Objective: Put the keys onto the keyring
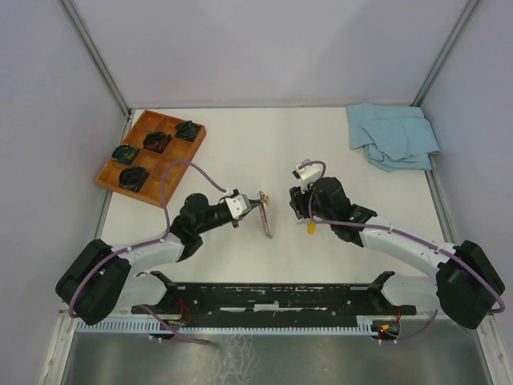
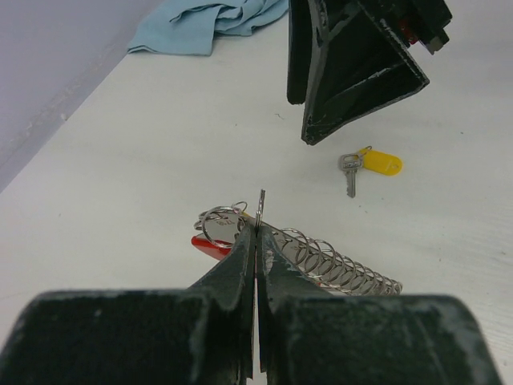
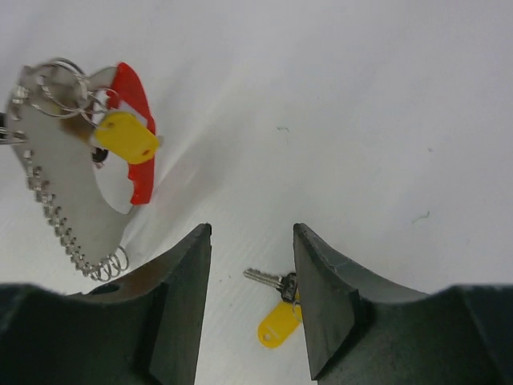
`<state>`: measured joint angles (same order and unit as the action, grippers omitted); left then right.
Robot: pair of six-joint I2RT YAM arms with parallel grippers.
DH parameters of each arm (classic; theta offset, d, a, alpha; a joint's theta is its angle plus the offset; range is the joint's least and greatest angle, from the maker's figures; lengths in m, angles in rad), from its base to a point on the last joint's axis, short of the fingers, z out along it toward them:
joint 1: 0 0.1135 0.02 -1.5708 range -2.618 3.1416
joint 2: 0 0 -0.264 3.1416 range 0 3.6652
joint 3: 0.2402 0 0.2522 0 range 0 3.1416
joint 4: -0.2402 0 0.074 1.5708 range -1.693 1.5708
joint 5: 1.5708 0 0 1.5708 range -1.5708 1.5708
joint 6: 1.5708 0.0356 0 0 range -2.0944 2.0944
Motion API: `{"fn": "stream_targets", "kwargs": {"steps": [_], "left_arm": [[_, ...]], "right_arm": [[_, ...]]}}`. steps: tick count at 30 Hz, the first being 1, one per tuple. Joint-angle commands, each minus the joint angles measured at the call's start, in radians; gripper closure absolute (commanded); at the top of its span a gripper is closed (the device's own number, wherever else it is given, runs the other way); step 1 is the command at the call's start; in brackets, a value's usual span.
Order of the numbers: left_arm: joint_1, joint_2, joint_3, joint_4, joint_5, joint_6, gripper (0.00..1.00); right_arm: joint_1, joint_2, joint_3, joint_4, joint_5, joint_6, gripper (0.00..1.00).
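My left gripper (image 2: pixel 256 228) is shut on the keyring (image 2: pixel 222 225), pinching a thin metal edge beside its small rings. A silver chain of loops (image 2: pixel 337 265) and a red strap (image 2: pixel 210 246) hang from it well above the table. In the right wrist view the keyring (image 3: pixel 54 80) carries a yellow tag (image 3: pixel 126 136) beside the red strap (image 3: pixel 138 120). A silver key with a yellow tag (image 3: pixel 276 309) lies flat on the table, free. My right gripper (image 3: pixel 251 241) hangs open directly over it, touching nothing. From above, the left gripper (image 1: pixel 255 205), keyring (image 1: pixel 265 215), key (image 1: pixel 309 227) and right gripper (image 1: pixel 300 208) sit mid-table.
A blue cloth (image 1: pixel 393 135) lies crumpled at the back right corner. A wooden tray (image 1: pixel 103 178) with several black coiled items (image 1: pixel 156 142) stands at the back left. Grey walls close in the table's sides and back.
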<state>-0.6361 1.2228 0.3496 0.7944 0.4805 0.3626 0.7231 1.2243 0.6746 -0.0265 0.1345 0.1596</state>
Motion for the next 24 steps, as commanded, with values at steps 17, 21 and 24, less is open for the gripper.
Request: {"fn": "stream_targets", "kwargs": {"steps": [17,21,24], "left_arm": [[0.004,0.066,0.075,0.151,-0.049,-0.255,0.97],[0.004,0.07,0.076,0.152,-0.053,-0.259,0.97],[0.004,0.067,0.076,0.152,-0.059,-0.267,0.97]], "right_arm": [[0.087,0.069,-0.203,0.861,-0.207,-0.266,0.58],[0.09,0.086,-0.189,0.867,-0.229,-0.265,0.64],[0.091,0.092,-0.187,0.868,-0.242,-0.262,0.65]]}}
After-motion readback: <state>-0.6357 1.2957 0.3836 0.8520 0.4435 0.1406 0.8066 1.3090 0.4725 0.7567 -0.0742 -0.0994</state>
